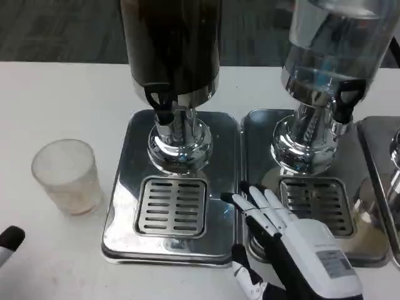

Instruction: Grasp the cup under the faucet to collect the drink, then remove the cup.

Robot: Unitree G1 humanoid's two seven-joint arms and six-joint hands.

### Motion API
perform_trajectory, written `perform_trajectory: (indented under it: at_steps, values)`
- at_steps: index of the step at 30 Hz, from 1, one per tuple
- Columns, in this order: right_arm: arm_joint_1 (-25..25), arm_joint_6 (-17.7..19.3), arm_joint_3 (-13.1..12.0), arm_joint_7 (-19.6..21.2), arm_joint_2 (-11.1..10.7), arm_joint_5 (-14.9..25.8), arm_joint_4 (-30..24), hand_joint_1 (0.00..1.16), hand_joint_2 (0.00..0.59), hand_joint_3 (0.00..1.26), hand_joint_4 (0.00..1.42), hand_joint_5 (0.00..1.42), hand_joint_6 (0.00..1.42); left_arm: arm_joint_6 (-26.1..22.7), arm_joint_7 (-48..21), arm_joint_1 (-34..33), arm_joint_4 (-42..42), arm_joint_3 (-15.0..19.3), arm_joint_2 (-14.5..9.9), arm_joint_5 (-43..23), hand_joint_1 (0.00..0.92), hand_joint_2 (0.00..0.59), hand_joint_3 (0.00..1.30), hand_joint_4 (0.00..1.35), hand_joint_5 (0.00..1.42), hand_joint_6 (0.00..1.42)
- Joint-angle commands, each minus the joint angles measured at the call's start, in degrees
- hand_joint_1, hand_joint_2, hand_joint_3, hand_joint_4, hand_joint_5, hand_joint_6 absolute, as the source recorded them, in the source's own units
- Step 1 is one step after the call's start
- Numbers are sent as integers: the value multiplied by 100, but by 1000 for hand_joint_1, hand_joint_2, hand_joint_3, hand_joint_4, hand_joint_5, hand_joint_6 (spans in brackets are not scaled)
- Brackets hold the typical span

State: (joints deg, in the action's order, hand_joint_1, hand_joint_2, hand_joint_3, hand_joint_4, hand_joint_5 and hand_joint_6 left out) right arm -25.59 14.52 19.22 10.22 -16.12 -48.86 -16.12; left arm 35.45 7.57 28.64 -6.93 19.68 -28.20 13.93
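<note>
A clear plastic cup (66, 176) stands upright on the white table at the left, beside the steel base of the dark drink dispenser (172, 44). That dispenser's black faucet (161, 103) hangs over the slotted drip grate (172, 206), with nothing under it. My right hand (281, 240) is at the lower right, fingers stretched out and apart, lying over the seam between the two steel bases and holding nothing. Only a dark fingertip of my left hand (9, 240) shows at the lower left edge, below the cup and apart from it.
A second dispenser (340, 44) with clear liquid and a black tap (344, 100) stands at the right over its own grate (315, 203). A third steel base (387, 181) shows at the right edge. Bare white table lies left of the bases.
</note>
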Motion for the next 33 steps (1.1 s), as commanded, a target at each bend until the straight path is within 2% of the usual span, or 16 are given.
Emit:
perform_trajectory:
  at_steps: [1,7,14,25,33]
  values:
    - [59,-24,79,103,53,-44,27,483,585,132,21,0,112,-152,-341,-399,-462,71,-269,-220,0,29,0,0,0,30]
    - [101,-50,180,166,122,-74,82,483,585,137,22,0,118,-54,-664,-883,-1188,24,-433,-496,3,30,0,0,0,13]
    - [228,-15,315,225,214,-77,227,483,585,149,33,3,127,194,-838,-1474,-2091,-57,-678,-487,75,34,0,0,3,19]
    - [382,-21,494,370,268,-113,380,483,585,160,43,14,141,804,-608,-2425,-3638,-450,-988,-110,109,35,0,0,44,35]
    - [461,18,518,470,268,-79,477,483,585,167,44,15,142,954,-438,-2793,-4164,-742,-1132,90,111,38,0,0,55,38]
